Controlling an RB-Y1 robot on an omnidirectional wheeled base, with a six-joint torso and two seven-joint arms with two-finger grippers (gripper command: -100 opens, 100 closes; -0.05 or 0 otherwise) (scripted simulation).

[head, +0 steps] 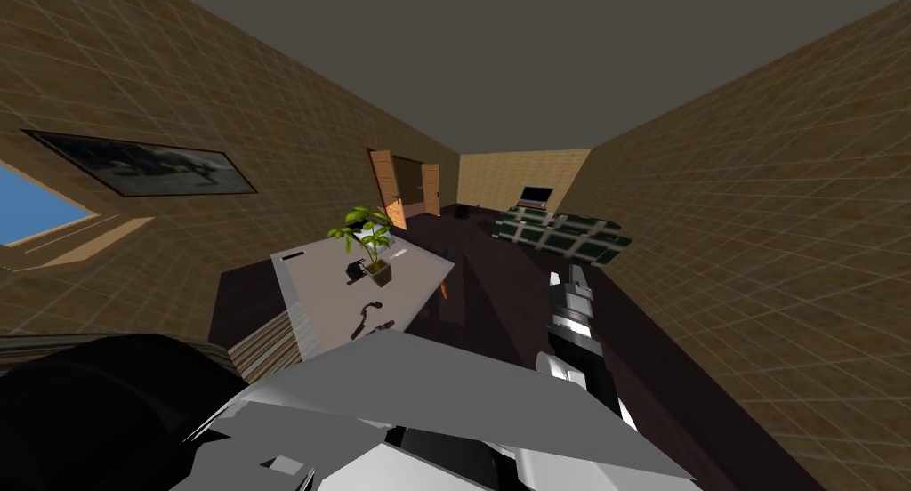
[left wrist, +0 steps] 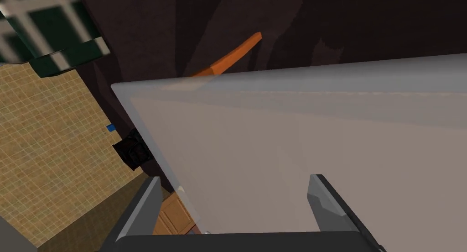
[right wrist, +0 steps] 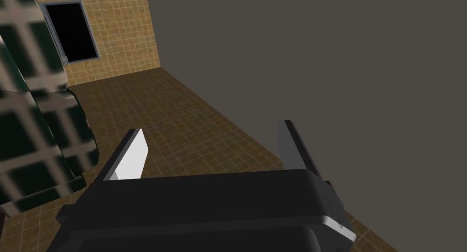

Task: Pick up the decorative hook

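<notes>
Hook (head: 366,316) on table (head: 325,285), apart from left end effector (left wrist: 235,178).

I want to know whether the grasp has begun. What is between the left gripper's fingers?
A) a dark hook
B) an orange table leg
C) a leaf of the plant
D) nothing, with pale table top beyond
D: in the left wrist view the left gripper stands open and empty, with bare pale table top beyond it.

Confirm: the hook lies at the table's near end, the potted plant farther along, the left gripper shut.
Not shut: the left wrist view shows the left gripper open over the table. The hook does lie at its near end, the potted plant farther along.
</notes>
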